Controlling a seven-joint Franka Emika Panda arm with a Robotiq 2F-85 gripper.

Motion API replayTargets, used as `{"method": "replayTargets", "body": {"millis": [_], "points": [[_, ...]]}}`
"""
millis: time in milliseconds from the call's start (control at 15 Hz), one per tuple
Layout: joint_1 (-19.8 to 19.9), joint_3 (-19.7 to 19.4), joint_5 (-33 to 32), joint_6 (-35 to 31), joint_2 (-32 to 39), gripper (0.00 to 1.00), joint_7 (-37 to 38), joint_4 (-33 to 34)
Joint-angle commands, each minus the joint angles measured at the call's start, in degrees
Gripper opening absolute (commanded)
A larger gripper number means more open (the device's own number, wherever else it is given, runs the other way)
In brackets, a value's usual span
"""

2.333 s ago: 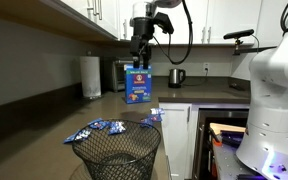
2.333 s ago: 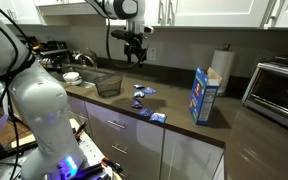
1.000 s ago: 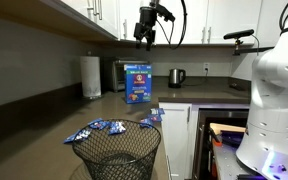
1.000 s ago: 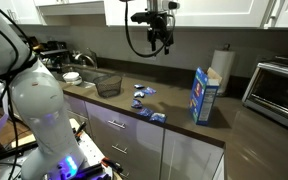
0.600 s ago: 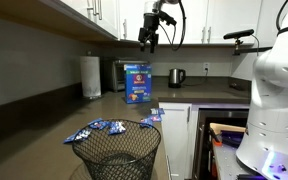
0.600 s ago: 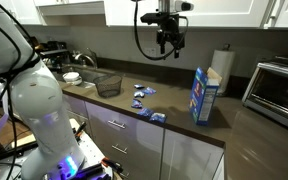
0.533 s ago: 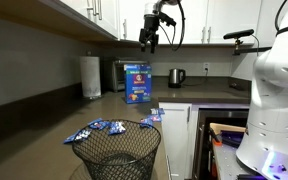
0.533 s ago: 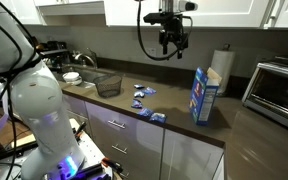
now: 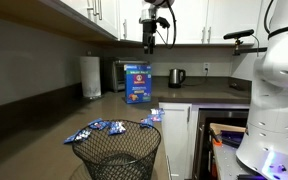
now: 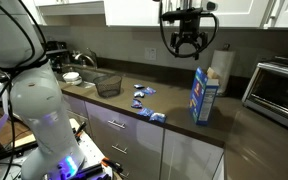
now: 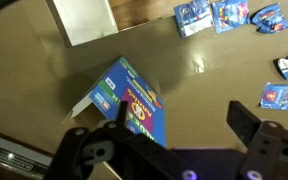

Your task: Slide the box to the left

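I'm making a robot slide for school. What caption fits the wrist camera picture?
Open end effector hovering above the blue box on the counter, snack packets scattered nearby.

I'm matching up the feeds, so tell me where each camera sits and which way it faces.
Exterior view: at the counter's end behind the basket, looking along it to the box; arm at right, gripper hanging high.
Exterior view: off the counter's front, looking across it at the box; arm at left, gripper overhead.
Wrist view: looks down on the box; open gripper at the bottom.
All share the box.
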State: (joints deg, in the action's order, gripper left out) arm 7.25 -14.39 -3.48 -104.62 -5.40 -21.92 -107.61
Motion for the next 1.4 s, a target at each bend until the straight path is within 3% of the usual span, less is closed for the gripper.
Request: {"method": "replayTargets", "body": {"millis": [0, 533, 1000, 1333], "points": [[1.0, 1.0, 0.0, 0.5, 0.6, 1.0, -0.5, 0.9], [1.5, 0.5, 0.8, -1.9, 3.7, 1.0, -2.9, 3.2], [2.9, 0.4, 2.5, -6.6, 7.4, 1.0, -9.5, 4.8], [3.4, 1.0, 3.4, -6.4, 9.1, 1.0, -12.2, 4.4]]}}
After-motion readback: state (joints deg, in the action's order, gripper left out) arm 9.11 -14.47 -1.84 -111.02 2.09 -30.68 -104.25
